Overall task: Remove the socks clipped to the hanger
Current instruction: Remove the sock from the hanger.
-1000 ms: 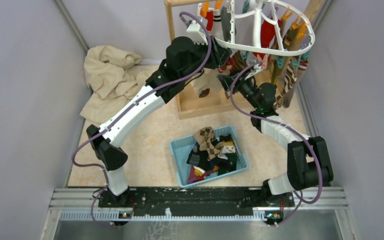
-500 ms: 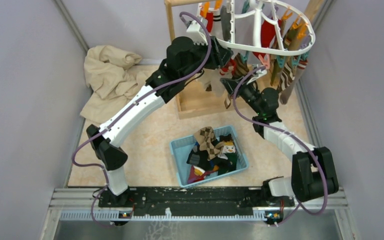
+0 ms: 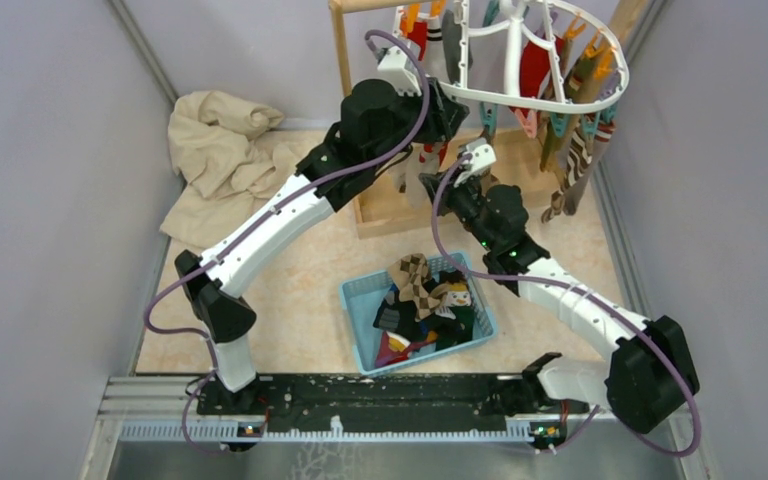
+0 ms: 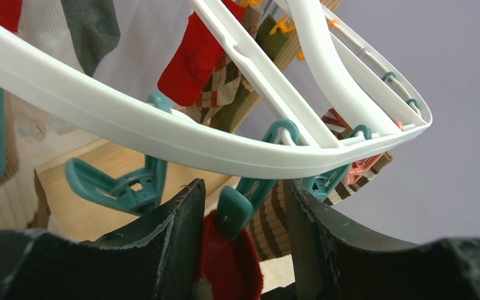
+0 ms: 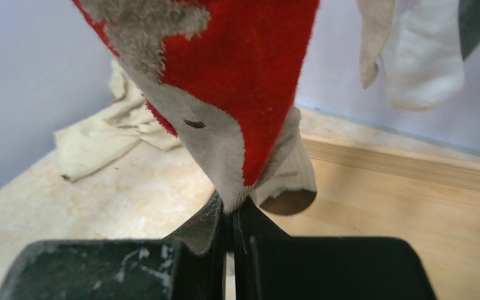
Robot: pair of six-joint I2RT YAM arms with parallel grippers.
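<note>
The right arm (image 3: 560,290) has swung left along the far edge, the right fingers (image 5: 220,220) pinch the tip of the red sock (image 5: 250,81) hanging above, and the spread left fingers (image 4: 178,237) straddle its teal clip (image 4: 234,209).

There are two black grippers, left gripper (image 4: 242,190) and right gripper (image 5: 230,211), one white plastic oval hanger (image 4: 131,125) above them, one light wooden stand (image 3: 390,212), one blue plastic basket (image 3: 357,310) below them, one crumpled beige cloth (image 3: 215,150), and mixed soft socks (image 3: 430,300) too bunched to count.
</note>
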